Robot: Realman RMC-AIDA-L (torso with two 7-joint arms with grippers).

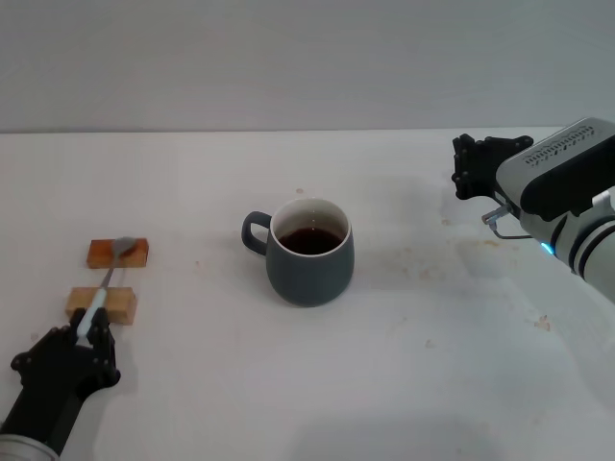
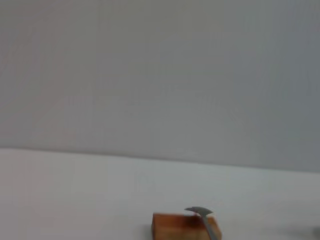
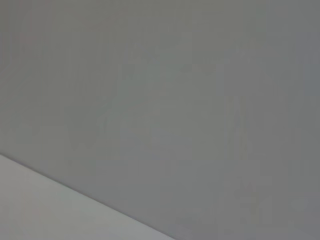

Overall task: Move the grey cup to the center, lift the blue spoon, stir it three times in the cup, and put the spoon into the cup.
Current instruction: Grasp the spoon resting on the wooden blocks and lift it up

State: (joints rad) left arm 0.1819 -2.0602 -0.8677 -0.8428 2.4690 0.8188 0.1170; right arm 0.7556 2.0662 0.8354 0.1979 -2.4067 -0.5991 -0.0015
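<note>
The grey cup (image 1: 309, 253) stands upright near the table's middle, its handle towards my left and dark liquid inside. The blue spoon (image 1: 104, 288) is held just above two wooden blocks at the left, its metal bowl over the far block and its pale handle over the near one. My left gripper (image 1: 86, 343) sits at the handle's near end, its fingers tight on either side of it. The spoon's bowl (image 2: 200, 212) also shows in the left wrist view. My right gripper (image 1: 488, 161) hangs nearly closed and empty above the table at the right, well clear of the cup.
The far wooden block (image 1: 119, 254) and the near wooden block (image 1: 102, 305) lie on the white table (image 1: 432, 317); the far block also shows in the left wrist view (image 2: 177, 226). A grey wall stands behind. The right wrist view shows only wall and table edge.
</note>
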